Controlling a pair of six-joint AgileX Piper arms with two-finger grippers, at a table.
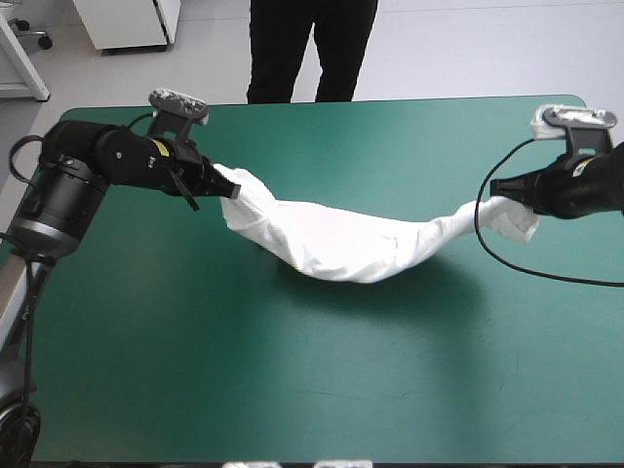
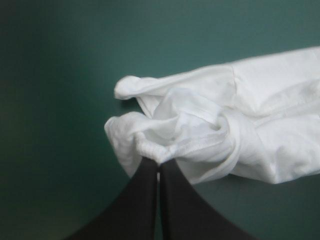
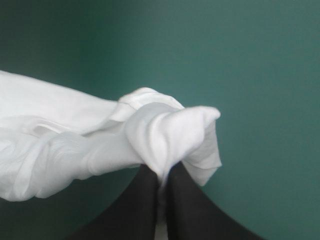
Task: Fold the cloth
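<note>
High view: the white, short-sleeved cloth T-shirt (image 1: 341,244) is stretched out like a long, twisted rope between the two arms. It runs from side to side across the flat teal-green table cover (image 1: 292,390), a bit closer to the far edge than to the near one.

The left gripper with its two black fin-shaped fingers (image 1: 226,188) pinches one end of the shirt. In its own wrist view the fingers are pressed together, with a bunched hem caught at their tips. The right gripper, black and fin-shaped too (image 1: 499,187), pinches the other end the same way, with a small lump of cloth sticking out past its tips.

The middle of the shirt sags low. I cannot tell if it touches the cover.

From each gripper, the rest of the shirt lies toward the middle of the table. Each arm has its own end, so neither one is closer. I think the shirt needs to be opened out flat before any fold can start.
</note>
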